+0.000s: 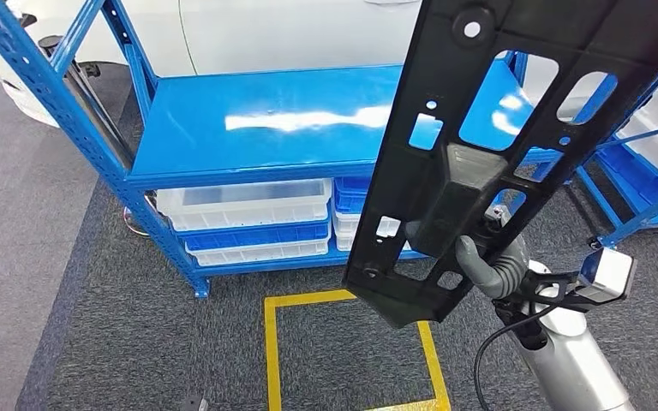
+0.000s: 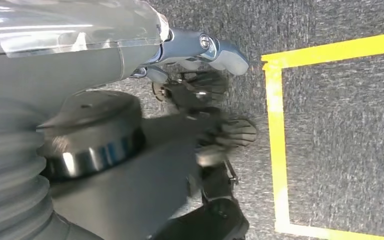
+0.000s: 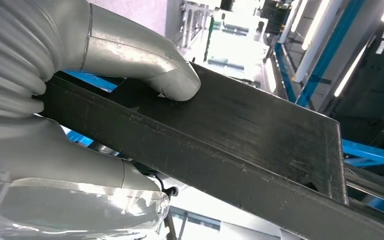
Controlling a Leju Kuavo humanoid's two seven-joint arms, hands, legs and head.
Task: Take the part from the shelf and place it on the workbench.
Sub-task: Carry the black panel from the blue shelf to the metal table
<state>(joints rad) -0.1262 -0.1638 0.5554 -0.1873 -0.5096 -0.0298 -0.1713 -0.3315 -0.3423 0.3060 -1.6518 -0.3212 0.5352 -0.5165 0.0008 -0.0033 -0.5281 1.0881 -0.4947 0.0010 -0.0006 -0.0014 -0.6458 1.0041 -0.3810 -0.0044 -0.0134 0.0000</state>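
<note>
A long black plastic part (image 1: 497, 128) with several cut-out holes is raised close to the head camera, tilted, its lower end near the floor marking. My right hand (image 1: 480, 257) grips it near that lower end from behind. In the right wrist view the grey thumb (image 3: 145, 60) presses on the part's (image 3: 240, 130) flat face and the fingers wrap under its edge. My left hand (image 2: 205, 100) hangs over the carpet holding nothing, its grey fingers open.
The blue shelf (image 1: 266, 120) stands ahead with a bare top deck and white and blue bins (image 1: 248, 205) beneath it. A second blue rack (image 1: 651, 171) with white bins stands at the right. Yellow tape (image 1: 270, 342) marks a square on the dark carpet. A white car body (image 1: 266, 34) stands behind.
</note>
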